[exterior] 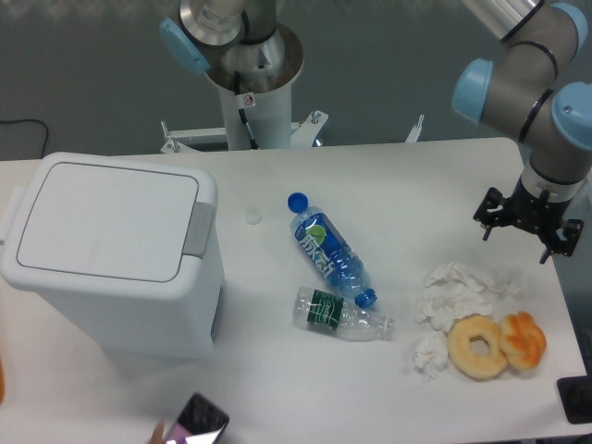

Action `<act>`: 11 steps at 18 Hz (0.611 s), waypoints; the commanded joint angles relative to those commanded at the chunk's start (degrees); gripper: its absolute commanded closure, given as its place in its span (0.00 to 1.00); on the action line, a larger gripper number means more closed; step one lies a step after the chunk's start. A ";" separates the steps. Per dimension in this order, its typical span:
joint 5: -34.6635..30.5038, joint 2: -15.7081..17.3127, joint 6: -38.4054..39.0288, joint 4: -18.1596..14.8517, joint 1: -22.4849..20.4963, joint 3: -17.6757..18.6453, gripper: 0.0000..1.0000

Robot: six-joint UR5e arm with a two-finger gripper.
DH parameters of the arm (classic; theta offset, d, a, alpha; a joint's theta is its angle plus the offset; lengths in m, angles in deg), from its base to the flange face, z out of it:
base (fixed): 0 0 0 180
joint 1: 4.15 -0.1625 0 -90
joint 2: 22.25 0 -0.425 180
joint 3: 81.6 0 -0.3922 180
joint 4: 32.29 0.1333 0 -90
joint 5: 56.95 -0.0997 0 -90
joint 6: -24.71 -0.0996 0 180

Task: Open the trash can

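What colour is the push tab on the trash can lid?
Grey, on the lid's right edge of the white trash can; push tab shows in the fixed camera view.

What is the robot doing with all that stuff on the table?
Nothing is being handled yet. The robot's gripper hangs above the right side of the table, holding nothing, over some crumpled tissues and two doughnut-shaped pieces. The white trash can sits far off on the left with its lid closed. Two plastic bottles lie in the middle, untouched.
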 joint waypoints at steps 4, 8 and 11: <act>0.00 0.09 -0.09 0.09 0.09 0.18 0.00; 0.35 0.26 -0.70 0.09 1.31 -0.18 0.00; 0.35 1.05 0.70 0.70 2.02 2.98 0.00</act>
